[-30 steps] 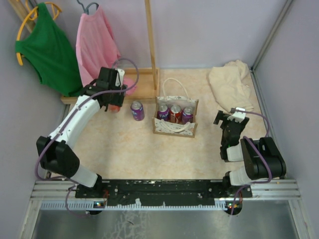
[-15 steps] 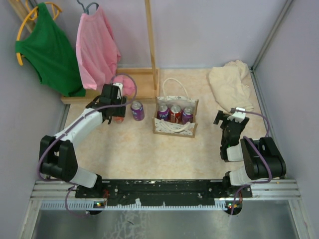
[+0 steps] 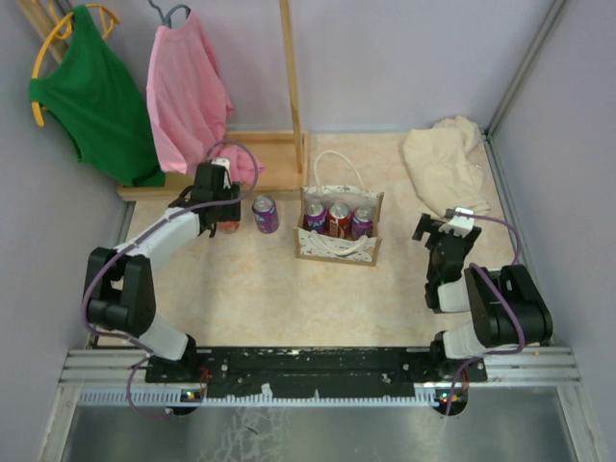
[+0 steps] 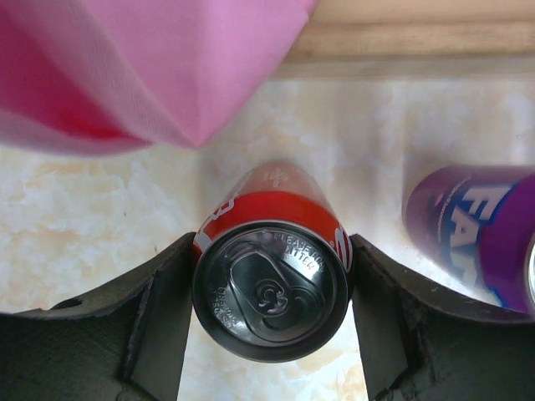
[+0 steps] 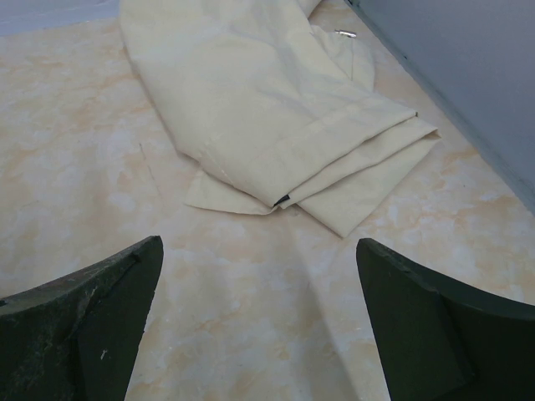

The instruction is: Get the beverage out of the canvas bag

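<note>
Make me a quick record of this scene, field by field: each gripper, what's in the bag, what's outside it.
left gripper: shut on red aluminium soda can, upright
right gripper: open, empty, facing folded cream cloth
small beige canvas bag with white rope handles: three upright cans inside, purple, red, purple
outside bag: lone purple soda can standing between the held can and the bag
behind: pink garment and green garment, hanging

Looks like my lab test booth: plain lilac walls (image 3: 414,58), metal rail (image 3: 539,364) base, clothes (image 3: 183,87) on hangers.
</note>
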`<state>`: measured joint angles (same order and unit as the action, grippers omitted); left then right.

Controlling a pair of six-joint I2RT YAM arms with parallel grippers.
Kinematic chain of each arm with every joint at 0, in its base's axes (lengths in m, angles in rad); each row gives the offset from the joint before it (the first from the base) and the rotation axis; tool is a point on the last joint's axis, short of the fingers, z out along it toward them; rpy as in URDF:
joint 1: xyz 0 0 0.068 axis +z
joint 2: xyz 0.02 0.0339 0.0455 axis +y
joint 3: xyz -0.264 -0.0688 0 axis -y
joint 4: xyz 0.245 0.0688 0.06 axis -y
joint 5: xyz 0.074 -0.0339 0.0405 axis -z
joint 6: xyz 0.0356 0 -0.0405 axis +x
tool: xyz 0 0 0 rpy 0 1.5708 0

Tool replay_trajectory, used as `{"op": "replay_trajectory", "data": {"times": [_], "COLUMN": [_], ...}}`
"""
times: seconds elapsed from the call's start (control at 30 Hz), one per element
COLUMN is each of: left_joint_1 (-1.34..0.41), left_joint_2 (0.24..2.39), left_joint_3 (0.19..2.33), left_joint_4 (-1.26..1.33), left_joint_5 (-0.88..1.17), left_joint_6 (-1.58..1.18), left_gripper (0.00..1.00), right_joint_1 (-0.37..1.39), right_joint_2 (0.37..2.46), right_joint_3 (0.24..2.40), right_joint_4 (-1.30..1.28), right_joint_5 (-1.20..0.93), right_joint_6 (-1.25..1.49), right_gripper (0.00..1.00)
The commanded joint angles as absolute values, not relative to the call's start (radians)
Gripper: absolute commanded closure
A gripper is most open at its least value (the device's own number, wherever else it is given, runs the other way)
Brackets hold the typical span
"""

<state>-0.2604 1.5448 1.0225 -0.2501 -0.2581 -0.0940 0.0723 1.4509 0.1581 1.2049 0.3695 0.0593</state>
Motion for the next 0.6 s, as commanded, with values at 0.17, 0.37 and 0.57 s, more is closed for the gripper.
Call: {"op": "replay_trajectory", "data": {"times": [0.17,0.37,0.57], "left_joint_1": [-0.25,-0.25,-0.249], "left_joint_2": [1.613,1.613,1.578], "left_joint_3": [1.082,1.097,1.113], "left_joint_4": [-0.203,-0.23,-0.251], "left_joint_5": [-0.22,-0.212,-0.222], "left_joint_6": [-0.119,-0.127,-0.12], "left_gripper": [0.91,0.48,0.0], "right_joint_1": [0.081,0.081,0.081], "right_joint_2": [1.453,1.453,1.453], "right_joint_3": [0.172,0.172,0.172], "right_joint_4": [1.249,1.248,1.247], "right_joint_5": [0.386,0.386,0.387], "right_joint_6": [0.047,0.048,0.048], "right_gripper": [0.01,0.01,0.01]}}
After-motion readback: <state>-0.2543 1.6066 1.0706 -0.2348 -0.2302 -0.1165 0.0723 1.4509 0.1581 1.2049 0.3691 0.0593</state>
